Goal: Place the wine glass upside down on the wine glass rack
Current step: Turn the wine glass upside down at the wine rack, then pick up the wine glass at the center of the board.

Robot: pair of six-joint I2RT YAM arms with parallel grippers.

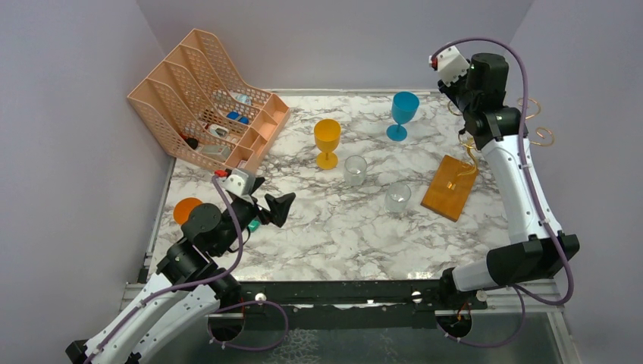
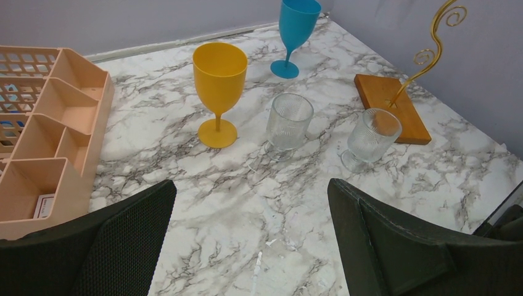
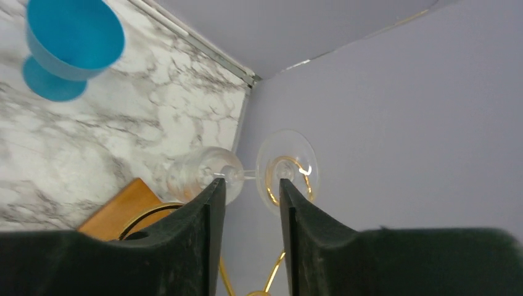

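In the right wrist view a clear wine glass (image 3: pixel 203 176) hangs on the wine glass rack, its round foot (image 3: pixel 296 161) against a gold spiral arm and its bowl towards the rack's wooden base (image 3: pixel 120 213). My right gripper (image 3: pixel 251 182) is open, the thin stem crossing just past its fingertips, untouched. In the top view the rack's base (image 1: pixel 453 187) lies at the right, with gold spirals (image 1: pixel 541 137) beside my raised right arm; the right fingers are hidden there. My left gripper (image 1: pixel 267 199) is open and empty over the near-left table, also shown in its wrist view (image 2: pixel 251 197).
A yellow goblet (image 1: pixel 327 140), a blue goblet (image 1: pixel 403 112) and two clear tumblers (image 1: pixel 355 170) (image 1: pixel 396 198) stand mid-table. A peach mesh organiser (image 1: pixel 205 98) sits at the back left. An orange round thing (image 1: pixel 184 210) lies by the left arm. Walls close in on three sides.
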